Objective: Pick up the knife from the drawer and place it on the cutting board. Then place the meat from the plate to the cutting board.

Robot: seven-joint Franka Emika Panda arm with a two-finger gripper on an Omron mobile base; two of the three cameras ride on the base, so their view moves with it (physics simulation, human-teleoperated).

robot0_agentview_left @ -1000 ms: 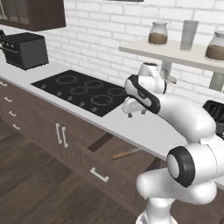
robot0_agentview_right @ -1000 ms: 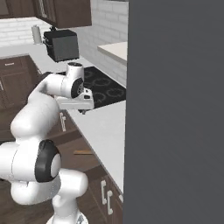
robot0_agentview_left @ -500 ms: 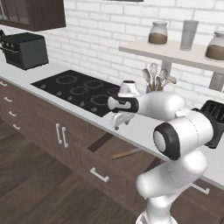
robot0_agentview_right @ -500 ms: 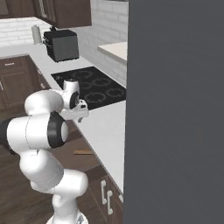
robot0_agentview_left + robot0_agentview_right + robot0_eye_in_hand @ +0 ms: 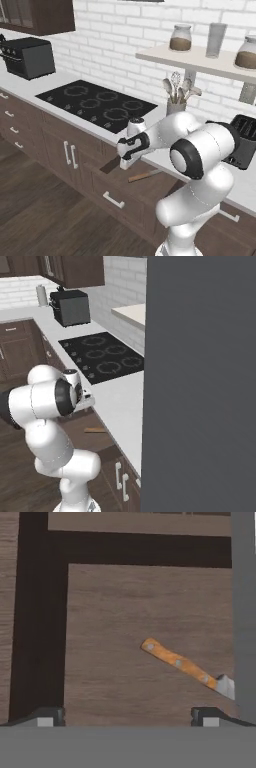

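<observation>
The drawer (image 5: 115,622) stands pulled out below the counter, its pale bar handle (image 5: 114,200) facing the room. On its wooden floor lies the knife (image 5: 180,663), orange-brown handle toward the middle; its grey blade (image 5: 227,687) runs under the counter edge at the right. The handle also shows in the base views (image 5: 144,176) (image 5: 95,430). My gripper (image 5: 127,718) hangs open above the drawer (image 5: 124,161), pointing down, with the knife ahead and to the right of the gap and nothing between the fingers. The cutting board, the meat and the plate are out of view.
A black cooktop (image 5: 97,102) sits in the white counter left of the drawer, a black toaster oven (image 5: 30,57) beyond it. A utensil holder (image 5: 176,100) and a black toaster (image 5: 245,140) stand behind the arm. A tall dark grey panel (image 5: 200,381) blocks the right.
The arm has swung down from above the counter to over the open drawer, bringing the gripper low above the knife. The jaws have stayed open.
</observation>
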